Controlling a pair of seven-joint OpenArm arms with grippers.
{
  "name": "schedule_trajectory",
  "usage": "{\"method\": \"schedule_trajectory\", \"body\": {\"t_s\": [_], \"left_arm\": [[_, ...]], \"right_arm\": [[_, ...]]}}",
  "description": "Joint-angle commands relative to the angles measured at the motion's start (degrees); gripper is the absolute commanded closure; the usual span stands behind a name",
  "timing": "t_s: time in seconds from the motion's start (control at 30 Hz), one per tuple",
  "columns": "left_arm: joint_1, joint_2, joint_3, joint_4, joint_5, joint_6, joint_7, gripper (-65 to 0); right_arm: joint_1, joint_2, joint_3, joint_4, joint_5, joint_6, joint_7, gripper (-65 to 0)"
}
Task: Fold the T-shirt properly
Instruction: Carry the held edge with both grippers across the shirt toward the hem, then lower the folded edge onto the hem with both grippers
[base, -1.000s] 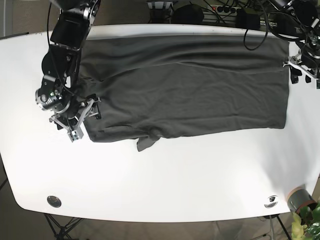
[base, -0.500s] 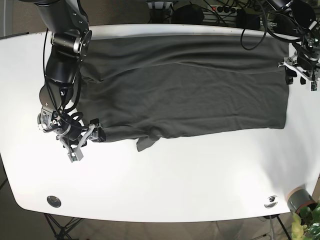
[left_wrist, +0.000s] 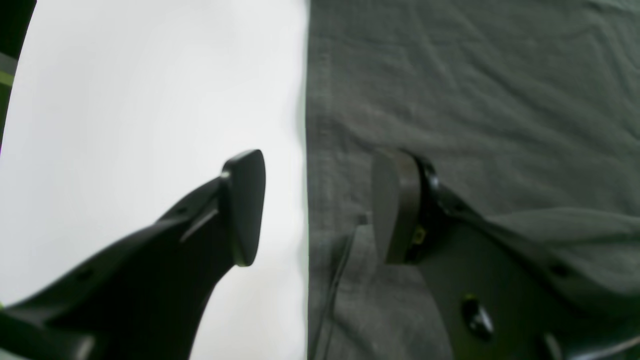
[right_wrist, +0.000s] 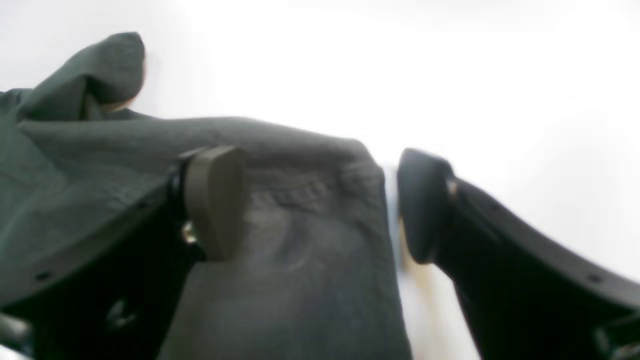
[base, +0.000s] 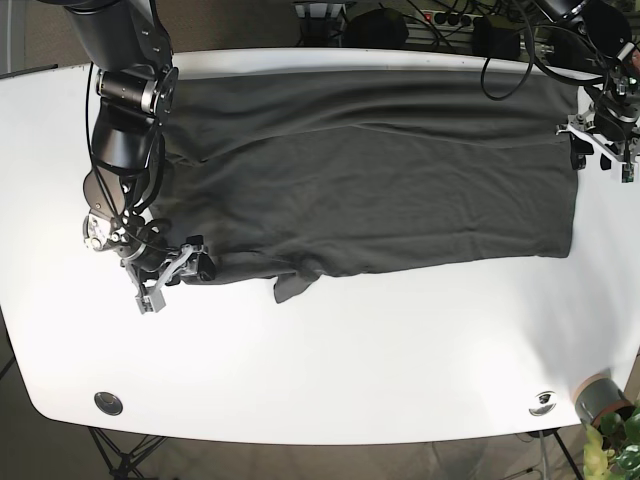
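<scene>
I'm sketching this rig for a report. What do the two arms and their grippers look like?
Both arms are black, built of chunky rounded segments with loose black cables along them. The right gripper and left gripper have light metal parts in the base view. Up close, each has two black fingers ending in flat, rounded pads, one of them grey-brown.

A dark T-shirt (base: 370, 180) lies spread on the white table (base: 330, 370), an end effector at each side edge.
</scene>
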Motion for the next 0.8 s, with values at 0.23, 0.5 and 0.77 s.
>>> {"method": "schedule_trajectory", "body": {"t_s": [0.23, 0.5, 0.77], "left_arm": [[-14.01, -2.64, 6.92, -4.97, 10.9, 0.1, -1.33, -31.9], [-33.27, -5.01, 7.98, -30.55, 22.15, 0.1, -1.68, -31.9], [-41.0, -8.79, 13.16, -49.63, 22.94, 2.87, -9.94, -33.6]], "right_arm": [[1.5, 0.2, 0.1, 0.71, 0.43, 0.32, 0.36, -7.3], [1.15, 0.2, 0.19, 0.8, 0.43, 0.32, 0.36, -4.3], [-0.26, 0.2, 0.19, 1.15, 0.96, 0.32, 0.36, -4.3]]}}
